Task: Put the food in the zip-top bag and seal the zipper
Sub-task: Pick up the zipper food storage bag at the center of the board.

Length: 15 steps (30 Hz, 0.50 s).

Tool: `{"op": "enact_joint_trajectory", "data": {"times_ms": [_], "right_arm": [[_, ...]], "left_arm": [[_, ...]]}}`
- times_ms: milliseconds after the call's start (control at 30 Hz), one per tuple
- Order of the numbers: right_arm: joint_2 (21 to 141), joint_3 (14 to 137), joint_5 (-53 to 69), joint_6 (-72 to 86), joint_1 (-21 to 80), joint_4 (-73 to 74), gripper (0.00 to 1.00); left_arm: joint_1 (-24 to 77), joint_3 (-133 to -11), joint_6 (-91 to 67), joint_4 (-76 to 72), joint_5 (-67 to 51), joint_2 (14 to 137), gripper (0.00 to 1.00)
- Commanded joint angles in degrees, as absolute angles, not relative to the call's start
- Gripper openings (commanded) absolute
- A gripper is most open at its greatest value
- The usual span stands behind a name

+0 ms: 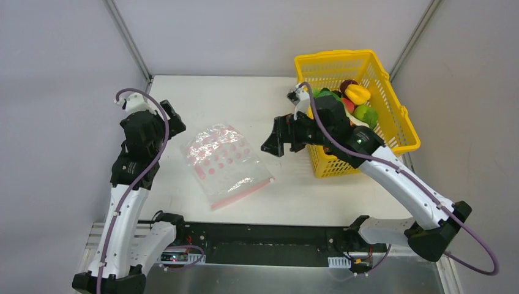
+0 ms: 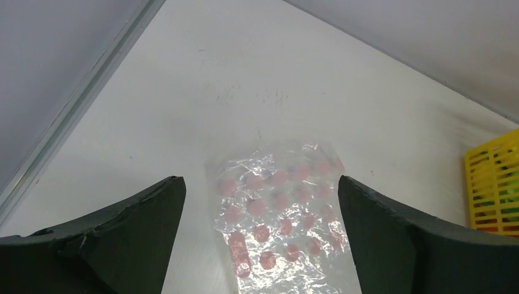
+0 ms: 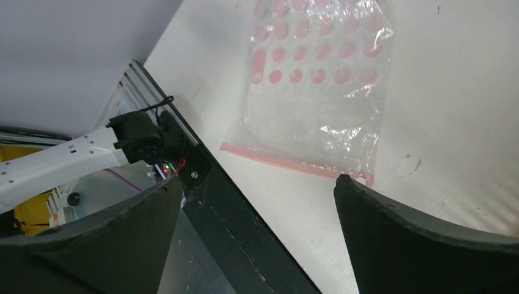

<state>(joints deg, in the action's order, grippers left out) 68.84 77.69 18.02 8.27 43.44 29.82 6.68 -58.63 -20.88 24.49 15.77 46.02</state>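
Top external view: the right gripper (image 1: 273, 142), jaws wide apart and holding nothing, hangs just beside the yellow basket (image 1: 392, 131), whose wall stands right behind its wrist; the food (image 1: 357, 95) is heaped inside. Ahead of it the zip-top bag (image 1: 225, 160) lies flat on the table (image 1: 245, 98), zipper (image 1: 243, 192) toward the arm bases. Opposite, the left gripper (image 1: 174, 121), likewise spread, faces the bag, close to the table's left edge.
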Motion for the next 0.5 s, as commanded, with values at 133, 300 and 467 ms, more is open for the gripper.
{"op": "enact_joint_trajectory", "data": {"times_ms": [133,300,467], "right_arm": [[71.1,69.9,8.6,9.4,49.1,28.1,0.98],[70.2,63.3,10.3,13.0,51.6,24.3,0.91],[70.3,57.9,7.6,15.6,55.1,23.0,0.87]], "left_arm": [[6.3,-53.9,-19.9,25.3,6.3,39.2,1.00],[6.3,-48.0,-20.8,21.8,-12.2,38.0,1.00],[9.9,-45.4,-20.7,26.2,-21.3,43.0,1.00]]}}
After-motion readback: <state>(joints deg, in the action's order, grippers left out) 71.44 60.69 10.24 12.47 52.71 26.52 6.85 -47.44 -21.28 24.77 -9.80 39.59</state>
